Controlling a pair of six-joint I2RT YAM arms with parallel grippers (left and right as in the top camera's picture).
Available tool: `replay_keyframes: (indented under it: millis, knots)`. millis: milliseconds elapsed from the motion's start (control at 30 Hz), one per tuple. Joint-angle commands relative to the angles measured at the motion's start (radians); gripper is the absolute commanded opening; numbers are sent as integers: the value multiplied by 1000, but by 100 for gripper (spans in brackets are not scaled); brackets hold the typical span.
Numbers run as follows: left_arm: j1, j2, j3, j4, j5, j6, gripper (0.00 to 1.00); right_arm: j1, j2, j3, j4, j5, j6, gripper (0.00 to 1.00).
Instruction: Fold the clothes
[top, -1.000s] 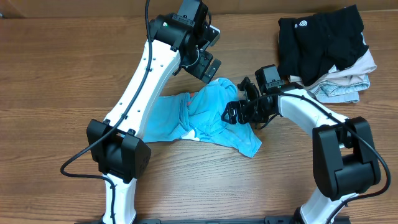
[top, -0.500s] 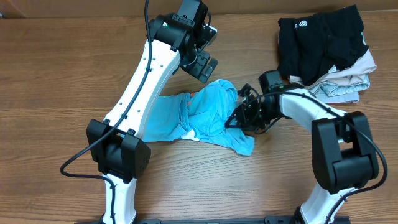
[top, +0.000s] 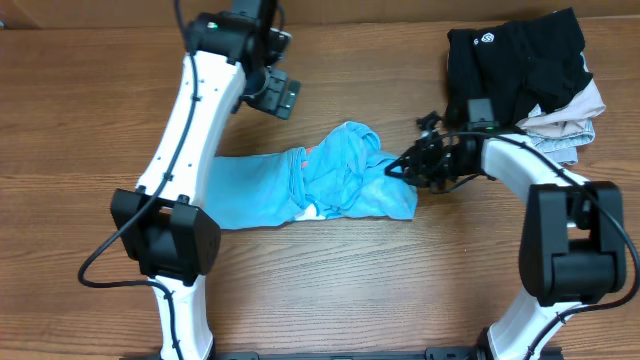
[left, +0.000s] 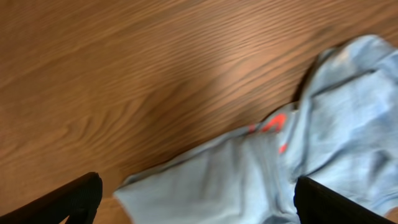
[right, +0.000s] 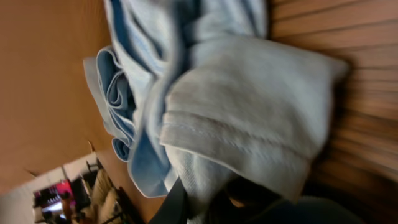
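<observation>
Shirt: crumpled light blue thin-fabric T-shirt.
Right jaws: clamped, I think, on its right edge.
Left jaws: wide, well apart from it.

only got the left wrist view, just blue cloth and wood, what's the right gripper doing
Observer: The right gripper is shut on the right-hand edge of the light blue T-shirt.
Operator: ok and where's my left gripper sitting
Observer: The left gripper hangs open over the bare table, beyond the shirt's bunched middle and to its left, holding nothing.
Operator: anything else up there
Observer: A black garment lies on top of some folded garments at the far right, apart from the T-shirt.
</observation>
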Motion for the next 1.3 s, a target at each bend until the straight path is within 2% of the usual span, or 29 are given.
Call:
replay_keyframes:
  millis: [0, 200, 400, 633, 933, 1000, 1200, 1233, 1267]
  knots:
    - [42, -19, 26, -7, -15, -29, 100, -73, -30, 31, -21, -14, -26, 4]
    - [107, -20, 26, -9, -15, -29, 100, -138, -82, 79, -163, -8, -136, 4]
    - [160, -20, 26, 2, -15, -29, 100, -78, -93, 205, -312, 47, -157, 4]
    - [225, -19, 26, 30, -15, -29, 100, 167, -93, 346, -317, 80, -94, 4]
    - [344, -1, 23, 91, 1, -29, 100, 577, -85, 379, -95, 341, 97, 5]
    - [369, 11, 22, 92, 29, -29, 100, 649, -72, 379, -37, 390, 102, 14]
    - [407, 75, 21, 88, 109, -29, 100, 788, -6, 379, 156, 443, 143, 25]
    - [407, 90, 20, 87, 116, -29, 100, 798, 4, 379, 179, 442, 150, 33]
    - [407, 104, 20, 86, 117, -29, 100, 809, 16, 379, 194, 442, 158, 52]
